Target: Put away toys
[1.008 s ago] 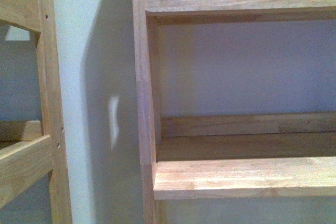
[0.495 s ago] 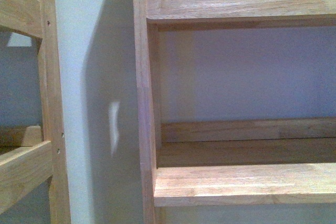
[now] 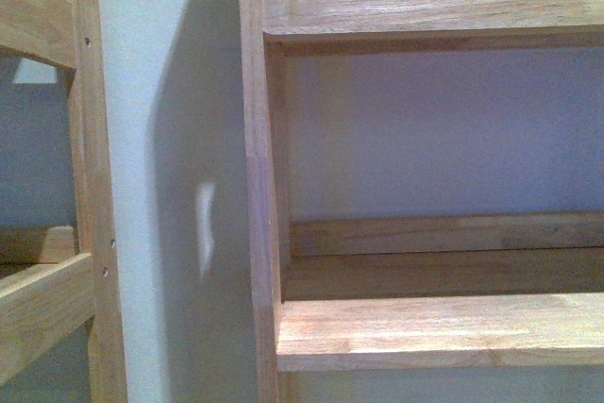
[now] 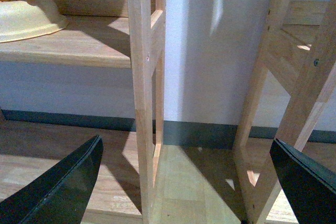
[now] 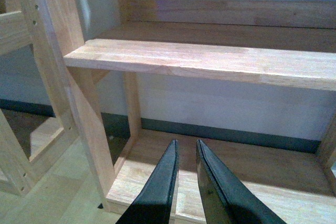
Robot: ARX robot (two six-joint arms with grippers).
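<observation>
The orange-yellow plush toy is partly in view at the top left of the left wrist view, on the cream object. My left gripper [image 4: 186, 153] is open and empty, its dark fingers [image 4: 68, 182] wide apart, facing the gap between two wooden shelf units just above the floor. My right gripper [image 5: 186, 145] is shut and empty, held over the bottom board [image 5: 252, 182] of the right shelf unit. Neither arm shows in the front view.
The front view shows a wooden shelf board [image 3: 439, 327], its upright [image 3: 257, 186] and a second unit's post [image 3: 85, 139] against a pale wall. In the left wrist view a cream bowl-like object [image 4: 29, 19] lies on a shelf, uprights [image 4: 142, 77] close ahead.
The front view shifted slightly between one second and half a second ago, the shelves sitting a little lower in the picture. Since then nothing has moved.
</observation>
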